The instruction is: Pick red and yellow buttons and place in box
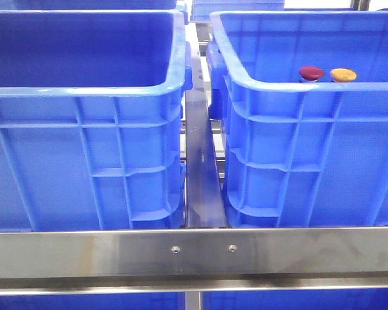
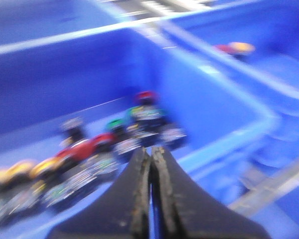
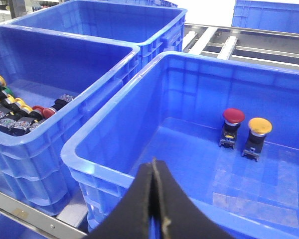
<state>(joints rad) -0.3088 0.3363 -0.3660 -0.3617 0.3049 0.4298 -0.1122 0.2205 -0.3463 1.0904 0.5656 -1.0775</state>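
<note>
Ahead of the right jaws (image 3: 153,199), a red button (image 3: 233,116) and a yellow button (image 3: 259,126) stand upright, side by side, inside the box (image 3: 114,134). Both jaws, left (image 2: 150,199) included, are closed and empty. More buttons (image 2: 89,159) remain below the left jaws; placement looks partly or fully done.
</note>
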